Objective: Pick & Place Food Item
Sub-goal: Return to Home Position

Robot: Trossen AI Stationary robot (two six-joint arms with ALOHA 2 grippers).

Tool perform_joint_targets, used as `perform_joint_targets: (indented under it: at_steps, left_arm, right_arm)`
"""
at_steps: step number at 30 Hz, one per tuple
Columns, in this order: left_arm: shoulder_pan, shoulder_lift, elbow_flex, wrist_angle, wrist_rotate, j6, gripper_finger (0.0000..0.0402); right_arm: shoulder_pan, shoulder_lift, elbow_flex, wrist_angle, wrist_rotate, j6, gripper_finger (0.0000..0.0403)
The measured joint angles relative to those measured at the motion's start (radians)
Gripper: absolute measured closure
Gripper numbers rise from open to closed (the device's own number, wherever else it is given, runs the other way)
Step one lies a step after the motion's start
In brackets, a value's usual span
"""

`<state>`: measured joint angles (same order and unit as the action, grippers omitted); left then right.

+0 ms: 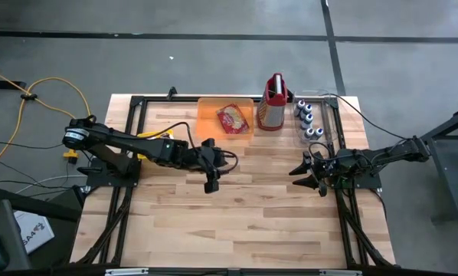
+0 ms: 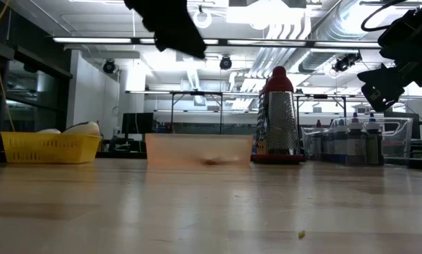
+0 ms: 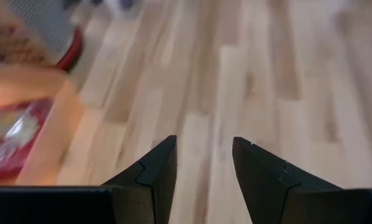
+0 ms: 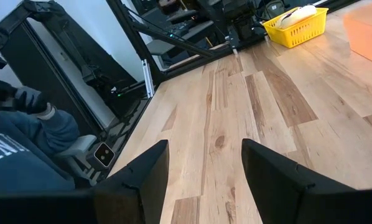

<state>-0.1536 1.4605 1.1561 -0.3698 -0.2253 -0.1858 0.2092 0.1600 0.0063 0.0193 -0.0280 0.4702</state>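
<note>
The food item, a red packet, lies flat inside an orange tray at the table's far middle. My left gripper hovers above the bare wood just on the near side of the tray, open, with nothing between its fingers. My right gripper waits at the table's right edge, open and empty, raised off the table.
A metal grater with a red top stands right of the tray. Several bottles sit in a clear bin at the far right. A yellow basket stands at the far left. A person's sleeve shows beyond the table.
</note>
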Motion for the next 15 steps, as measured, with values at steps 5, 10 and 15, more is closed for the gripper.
perform_joint_targets:
  at_steps: [5,10,15]
  left_arm:
    - [-0.047,0.0,0.0,0.076,0.034,0.063,0.0254]
    - [-0.058,-0.058,0.0,0.088,0.033,0.094,0.0254]
    - [-0.03,-0.124,0.0,0.087,0.038,0.118,0.0254]
  right_arm:
    - [0.0,0.0,0.0,0.0,0.0,0.0,0.0213]
    - [0.0,0.0,0.0,0.001,0.0,0.0,0.0213]
    - [0.0,0.0,0.0,0.004,-0.001,0.0,0.0213]
